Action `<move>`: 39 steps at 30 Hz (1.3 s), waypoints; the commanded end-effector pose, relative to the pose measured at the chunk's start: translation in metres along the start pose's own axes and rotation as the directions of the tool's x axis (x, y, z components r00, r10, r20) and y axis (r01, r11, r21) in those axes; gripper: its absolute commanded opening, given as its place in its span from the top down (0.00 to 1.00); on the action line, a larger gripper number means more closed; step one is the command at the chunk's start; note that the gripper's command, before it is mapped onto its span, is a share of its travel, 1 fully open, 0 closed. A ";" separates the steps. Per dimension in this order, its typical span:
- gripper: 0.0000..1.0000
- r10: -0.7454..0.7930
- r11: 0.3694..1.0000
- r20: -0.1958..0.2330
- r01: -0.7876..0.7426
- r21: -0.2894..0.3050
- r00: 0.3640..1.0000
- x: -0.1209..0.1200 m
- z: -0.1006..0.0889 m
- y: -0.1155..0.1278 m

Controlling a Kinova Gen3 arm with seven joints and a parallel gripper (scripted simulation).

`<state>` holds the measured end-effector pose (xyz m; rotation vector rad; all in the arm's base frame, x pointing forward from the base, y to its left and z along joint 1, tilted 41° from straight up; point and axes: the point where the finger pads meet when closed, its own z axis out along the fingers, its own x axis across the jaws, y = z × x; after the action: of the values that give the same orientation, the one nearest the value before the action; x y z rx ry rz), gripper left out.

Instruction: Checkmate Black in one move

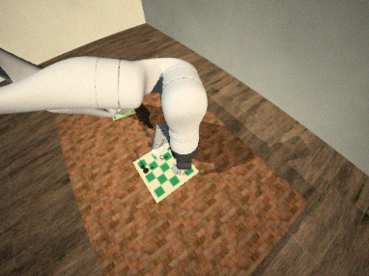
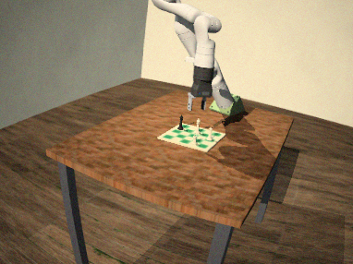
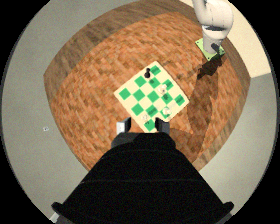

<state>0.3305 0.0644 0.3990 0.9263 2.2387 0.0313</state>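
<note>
Board: a small square green-and-cream chessboard (image 2: pixel 172 138) lies flat on the wooden brick-patterned table top (image 2: pixel 139 162), right of the table's middle and toward its far side in the exterior view. It sits turned, one corner pointing to the near edge of the table.
Pieces: a black chess piece (image 2: pixel 180 122) stands upright at the board's far left corner. A tall white chess piece (image 2: pixel 198 126) stands upright near the board's middle, and a shorter white chess piece (image 2: pixel 211 133) is upright toward the right edge. All have their long axis vertical. Another pale piece at the near edge is too small to make out.
Arm: the white seven-joint robot arm (image 2: pixel 199 28) rises from a light green wedge-shaped base (image 2: pixel 236 107) at the far side of the table, loops high, then drops straight down over the board's far edge.
Gripper: the dark grey two-finger gripper (image 2: pixel 196 102) points down, hanging above the board and well clear of the pieces. Its fingers (image 2: pixel 189 103) are spread wide with nothing between them.
Wrist view: the board (image 3: pixel 134 100) shows as a diamond below the gripper, the black piece (image 3: pixel 146 72) at its top corner.
Writing: edge letters and digits on the board cannot be read.
</note>
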 end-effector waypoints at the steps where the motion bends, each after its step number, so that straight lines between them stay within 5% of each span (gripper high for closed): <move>1: 0.00 -0.001 1.000 0.003 0.001 -0.014 1.000 0.000 -0.001 0.003; 7: 0.00 -0.002 1.000 0.003 0.002 -0.014 1.000 0.000 0.000 0.003; 16: 0.00 -0.003 1.000 -0.003 0.003 -0.018 1.000 0.005 0.047 0.006; 17: 0.00 -0.003 1.000 -0.003 0.003 -0.018 1.000 0.005 0.047 0.006; 18: 0.27 -0.003 1.000 -0.003 0.003 -0.018 1.000 0.005 0.047 0.006; 39: 0.27 -0.001 1.000 0.001 0.001 -0.008 1.000 0.003 0.046 0.002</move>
<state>0.3575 0.0584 0.3634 0.9157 2.2422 0.0385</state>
